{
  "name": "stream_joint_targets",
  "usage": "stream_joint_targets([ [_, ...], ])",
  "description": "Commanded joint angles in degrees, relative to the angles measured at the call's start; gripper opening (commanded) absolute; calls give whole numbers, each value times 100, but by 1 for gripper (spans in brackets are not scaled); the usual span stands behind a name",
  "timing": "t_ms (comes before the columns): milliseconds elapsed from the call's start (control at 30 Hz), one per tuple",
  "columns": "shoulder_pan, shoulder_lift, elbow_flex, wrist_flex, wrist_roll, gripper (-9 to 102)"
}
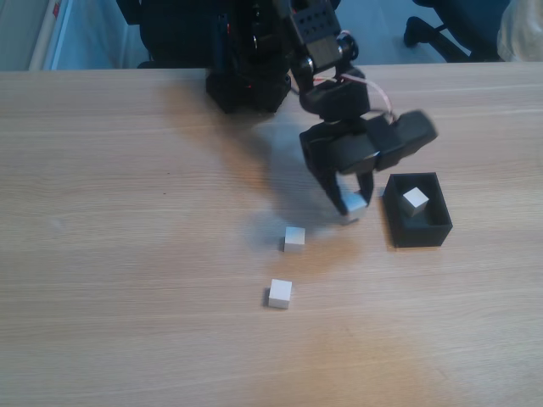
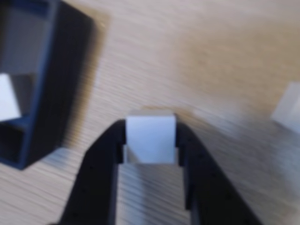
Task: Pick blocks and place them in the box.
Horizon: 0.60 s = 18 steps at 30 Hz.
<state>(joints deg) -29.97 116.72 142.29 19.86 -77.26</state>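
Observation:
My black gripper (image 1: 350,206) is shut on a white block (image 1: 353,203), just left of the black box (image 1: 419,229) and close above the table. The wrist view shows that block (image 2: 151,139) clamped between both fingertips of the gripper (image 2: 151,143), with the box (image 2: 51,89) at upper left. One block (image 1: 416,199) lies inside the box; the wrist view shows it (image 2: 8,99) at the left edge. Two more blocks rest on the table, one (image 1: 294,238) left of the gripper and one (image 1: 280,292) nearer the front. A block (image 2: 287,107) also sits at the wrist view's right edge.
The wooden table (image 1: 127,254) stretches wide to the left and front. The arm's black base (image 1: 250,80) stands at the back edge. A chair's legs (image 1: 433,30) show beyond the table.

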Motion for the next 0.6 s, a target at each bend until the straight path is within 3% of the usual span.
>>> stream_joint_targets([
  [0,-123,290,-861,439,-193,0],
  [333,-861,-431,-3041,1898,-9,0],
  [567,-1204,-958,-3384,2083,378,2],
])
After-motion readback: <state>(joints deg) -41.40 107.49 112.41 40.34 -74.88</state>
